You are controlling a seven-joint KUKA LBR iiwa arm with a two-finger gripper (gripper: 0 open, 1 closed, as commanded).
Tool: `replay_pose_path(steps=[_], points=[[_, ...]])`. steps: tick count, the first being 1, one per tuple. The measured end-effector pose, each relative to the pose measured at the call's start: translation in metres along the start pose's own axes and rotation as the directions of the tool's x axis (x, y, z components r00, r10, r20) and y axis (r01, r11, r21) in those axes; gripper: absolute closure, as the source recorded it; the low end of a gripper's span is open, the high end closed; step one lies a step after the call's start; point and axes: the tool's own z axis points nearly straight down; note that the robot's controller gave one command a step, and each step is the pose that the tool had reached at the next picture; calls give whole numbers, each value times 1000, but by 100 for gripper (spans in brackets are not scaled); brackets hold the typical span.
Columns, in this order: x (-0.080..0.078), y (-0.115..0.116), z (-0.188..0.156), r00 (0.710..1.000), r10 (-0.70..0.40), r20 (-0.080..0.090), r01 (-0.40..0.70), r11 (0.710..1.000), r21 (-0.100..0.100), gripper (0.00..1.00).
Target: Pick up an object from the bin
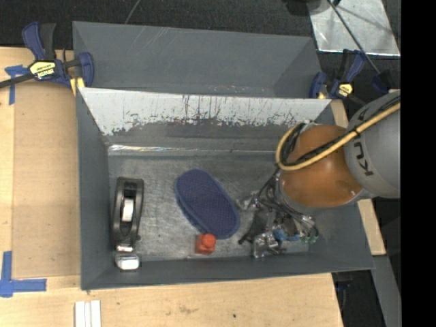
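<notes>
Presently gripper [267, 231] sat at lower right of bin [92, 203], open or closed not discernible. Nearby red block [205, 243] judged light, rigid; pinch across its sides.

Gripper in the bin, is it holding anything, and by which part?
Cannot be told. The gripper is low over the bin floor at the right. The red block and blue oval lie free to its left.
</notes>
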Motion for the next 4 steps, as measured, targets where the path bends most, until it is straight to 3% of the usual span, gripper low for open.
replay_pose_path(steps=[1,2,3,4], points=[[-1,0,-1,1000,-3,-3,3,1000,-1,0],[-6,0,-5,1000,-2,17,2,1000,2,100],[-8,-1,-30,1000,-4,0,4,1000,0,100],[-10,-2,-77,1000,-4,2,4,1000,1,100]])
